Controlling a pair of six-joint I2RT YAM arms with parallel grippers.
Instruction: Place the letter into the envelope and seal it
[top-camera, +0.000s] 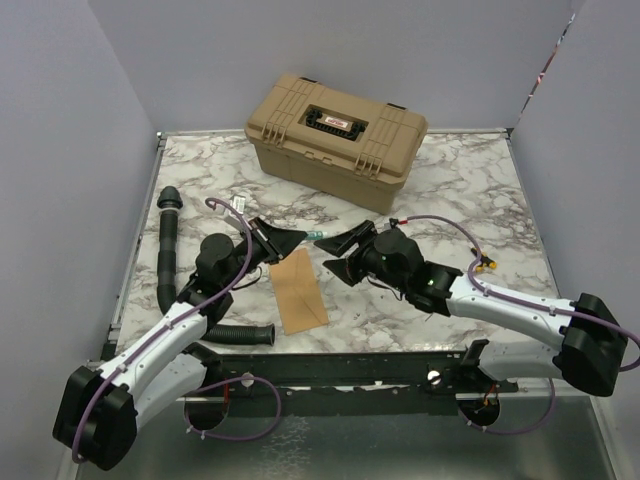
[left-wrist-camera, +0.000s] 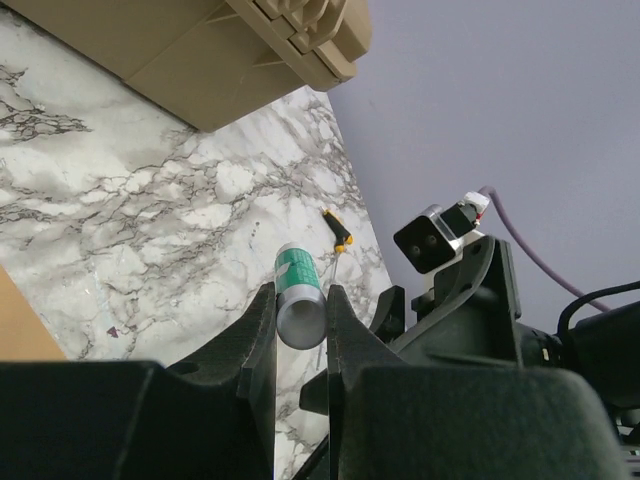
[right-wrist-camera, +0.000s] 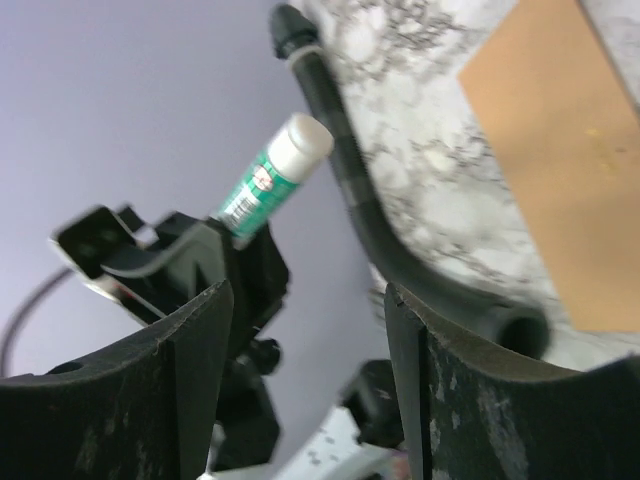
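Envelope (top-camera: 300, 290) lies flat on table (top-camera: 480, 200) between the arms, long axis roughly near-far, nearside of both fingertips. Left gripper (top-camera: 298, 238) clamps glue stick (top-camera: 314, 236). Right gripper (top-camera: 338, 255) gapes wide, empty, facing the stick's tip.

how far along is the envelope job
Partly done, apparently: no loose letter shows, only the kraft envelope lying flat, so the letter is likely inside. In hand: the left gripper grips a green glue stick, the open right gripper at its tip. Left: gluing and sealing.
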